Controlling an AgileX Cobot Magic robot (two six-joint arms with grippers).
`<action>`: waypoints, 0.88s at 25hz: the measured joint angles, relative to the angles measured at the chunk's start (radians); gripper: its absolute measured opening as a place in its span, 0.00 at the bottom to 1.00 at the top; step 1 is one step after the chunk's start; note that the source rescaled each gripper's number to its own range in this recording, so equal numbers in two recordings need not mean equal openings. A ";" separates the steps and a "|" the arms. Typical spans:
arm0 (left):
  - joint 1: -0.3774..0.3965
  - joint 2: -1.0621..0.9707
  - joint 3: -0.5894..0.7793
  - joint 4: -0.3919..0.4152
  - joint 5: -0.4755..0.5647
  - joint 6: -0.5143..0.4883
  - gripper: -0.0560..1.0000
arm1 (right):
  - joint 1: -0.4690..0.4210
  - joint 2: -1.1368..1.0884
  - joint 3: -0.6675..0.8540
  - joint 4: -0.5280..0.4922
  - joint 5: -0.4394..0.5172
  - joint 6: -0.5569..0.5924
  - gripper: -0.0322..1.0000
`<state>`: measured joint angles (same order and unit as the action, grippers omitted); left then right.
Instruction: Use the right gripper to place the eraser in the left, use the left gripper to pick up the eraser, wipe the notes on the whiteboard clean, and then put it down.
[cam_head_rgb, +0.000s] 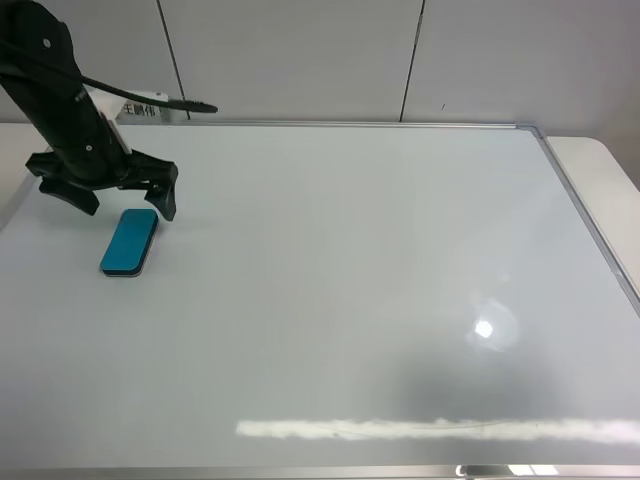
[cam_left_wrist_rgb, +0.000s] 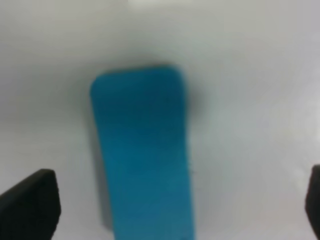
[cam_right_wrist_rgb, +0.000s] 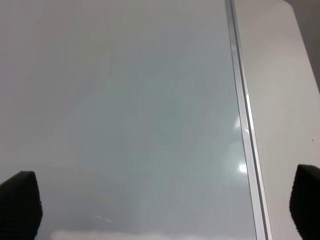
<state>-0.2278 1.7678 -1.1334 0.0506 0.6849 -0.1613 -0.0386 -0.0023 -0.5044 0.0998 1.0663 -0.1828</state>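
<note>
The left gripper (cam_head_rgb: 128, 198) is hanging over the left side of the whiteboard (cam_head_rgb: 340, 300) with its black fingers (cam_head_rgb: 165, 197) spread wide and nothing between them. The board, the largest thing here, is lying flat and filling nearly the whole high view, its silver frame running along the far and right edges; no red notes are showing on it in any view, so it appears to be wiped already, and the task looks near its end. The eraser (cam_head_rgb: 129, 242) is lying flat on the board just in front of the left gripper, apart from it, with its long axis running roughly away from the camera and tilted slightly right at the far end. That places it straight ahead of the open fingers, lengthwise between them, and the left arm is by far the nearer one. The left wrist view is showing the eraser (cam_left_wrist_rgb: 142, 152) close and blurred, centred between the two fingertips (cam_left_wrist_rgb: 32, 205), a relation the high view only hints at. The right gripper (cam_right_wrist_rgb: 160, 200) is out of the high view; its own camera is showing it wide open over bare board beside the right frame edge.
</note>
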 joint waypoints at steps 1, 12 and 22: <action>-0.016 -0.047 0.016 0.013 -0.027 0.000 0.99 | 0.000 0.000 0.000 0.000 0.000 0.000 1.00; -0.030 -0.514 0.340 0.069 -0.179 0.001 1.00 | 0.000 0.000 0.000 0.000 0.000 0.000 1.00; 0.300 -0.976 0.432 0.073 -0.042 0.061 1.00 | 0.000 0.000 0.000 0.000 0.000 0.000 1.00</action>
<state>0.0720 0.7918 -0.7013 0.1239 0.6429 -0.1006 -0.0386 -0.0023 -0.5044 0.0998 1.0663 -0.1828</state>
